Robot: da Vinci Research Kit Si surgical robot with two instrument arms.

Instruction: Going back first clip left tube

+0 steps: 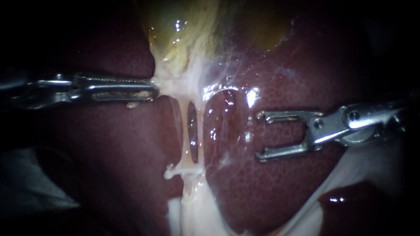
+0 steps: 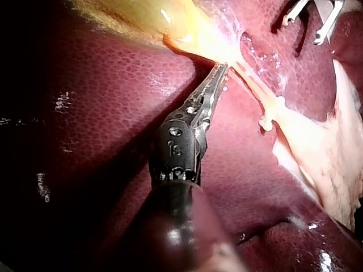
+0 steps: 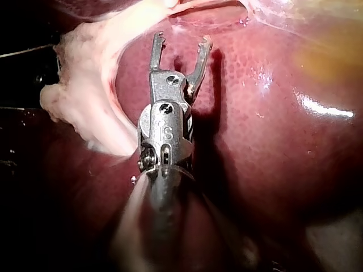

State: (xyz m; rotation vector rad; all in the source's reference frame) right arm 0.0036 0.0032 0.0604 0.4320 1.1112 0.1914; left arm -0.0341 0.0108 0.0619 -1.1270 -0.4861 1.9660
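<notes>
Two thin pale tubes run down from the yellow gallbladder (image 1: 183, 26) with a dark gap between them: the left tube (image 1: 182, 131) and the right tube (image 1: 200, 131). I see a white clip across the lower end of the left tube. My left instrument (image 1: 154, 90) is shut on the pale tissue at the gallbladder's neck, just above the tubes; the left wrist view shows the same grip (image 2: 222, 69). My right instrument (image 1: 261, 135) is open and empty over the liver (image 1: 271, 188), well to the right of the tubes. In the right wrist view its jaws (image 3: 182, 39) hang apart above the liver.
Pale fatty tissue (image 1: 192, 209) spreads below the tubes. A white band of tissue (image 1: 350, 175) lies under the right shaft. Grey cloth (image 1: 30, 188) shows at the lower left. In the left wrist view the right instrument (image 2: 303, 32) sits beyond the tubes.
</notes>
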